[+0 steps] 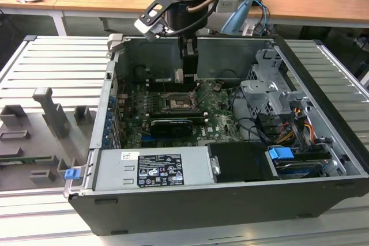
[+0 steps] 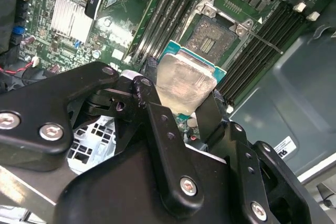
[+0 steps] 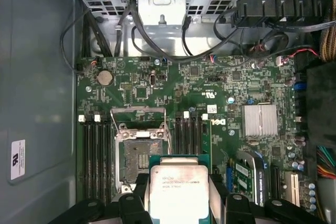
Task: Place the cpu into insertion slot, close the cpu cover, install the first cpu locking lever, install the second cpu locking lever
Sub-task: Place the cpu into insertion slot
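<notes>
1. The cpu (image 3: 178, 190), a silvery square plate, is clamped flat between the fingers of the gripper (image 2: 181, 94), above the motherboard (image 3: 220, 85).
2. The insertion slot (image 3: 139, 157) lies uncovered just beside it.
3. Seating it well likely needs squared-up edges and a level, gentle descent.

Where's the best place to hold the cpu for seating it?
Hold it by two opposite thin edges, coming from above, as the gripper does now. The cpu is a flat plate, so gripping its edges probably leaves the underside free to meet the insertion slot.
</notes>
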You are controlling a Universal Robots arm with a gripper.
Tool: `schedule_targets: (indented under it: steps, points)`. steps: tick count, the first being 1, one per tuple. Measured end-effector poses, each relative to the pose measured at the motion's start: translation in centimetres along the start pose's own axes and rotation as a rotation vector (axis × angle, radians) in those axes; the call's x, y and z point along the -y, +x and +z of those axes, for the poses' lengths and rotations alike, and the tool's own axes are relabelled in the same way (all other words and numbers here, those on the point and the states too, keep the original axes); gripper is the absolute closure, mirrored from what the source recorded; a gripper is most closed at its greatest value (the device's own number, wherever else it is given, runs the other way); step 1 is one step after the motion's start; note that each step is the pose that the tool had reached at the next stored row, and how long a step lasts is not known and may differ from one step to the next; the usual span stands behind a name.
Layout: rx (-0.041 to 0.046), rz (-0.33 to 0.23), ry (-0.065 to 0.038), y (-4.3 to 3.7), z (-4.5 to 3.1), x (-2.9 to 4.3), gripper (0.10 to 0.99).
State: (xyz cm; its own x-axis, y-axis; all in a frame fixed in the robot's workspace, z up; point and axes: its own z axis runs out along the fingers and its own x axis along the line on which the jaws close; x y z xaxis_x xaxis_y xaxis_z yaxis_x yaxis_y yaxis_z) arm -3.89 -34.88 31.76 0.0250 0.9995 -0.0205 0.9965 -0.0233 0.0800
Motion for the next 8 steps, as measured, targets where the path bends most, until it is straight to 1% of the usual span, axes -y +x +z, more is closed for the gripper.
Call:
schedule_targets:
  steps: [4, 5, 8]
  points:
    - [-0.0029, -0.037, -0.001, 0.01, 0.68, 0.06, 0.549]
    - [-0.0045, -0.057, -0.002, 0.02, 0.96, 0.09, 0.549]
    - [-0.0074, -0.069, -0.002, 0.02, 1.38, 0.23, 0.549]
